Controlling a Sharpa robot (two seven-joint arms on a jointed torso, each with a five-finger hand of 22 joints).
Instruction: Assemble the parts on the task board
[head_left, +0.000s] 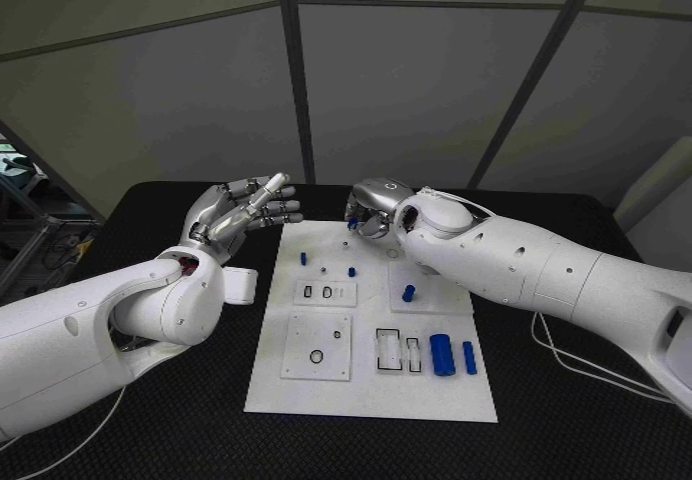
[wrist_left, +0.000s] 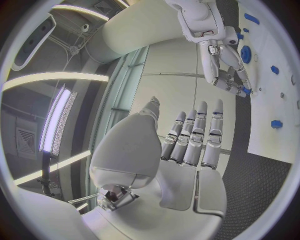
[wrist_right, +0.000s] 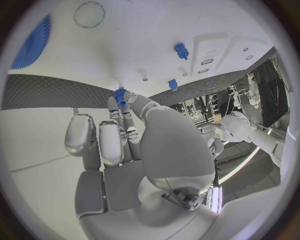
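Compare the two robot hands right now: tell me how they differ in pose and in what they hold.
The left robot hand is raised beside the task board with fingers spread and straight, holding nothing; the right robot hand is curled, fingertips pinching a small blue part. The left robot hand sits off the board's far left corner over the black table; the right robot hand hangs over the board's far edge. Both are silver on white arms.

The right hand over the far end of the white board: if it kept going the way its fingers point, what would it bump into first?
Probably the task board itself. The right hand points down at its far end, pinching a small blue part. Depth is unclear.
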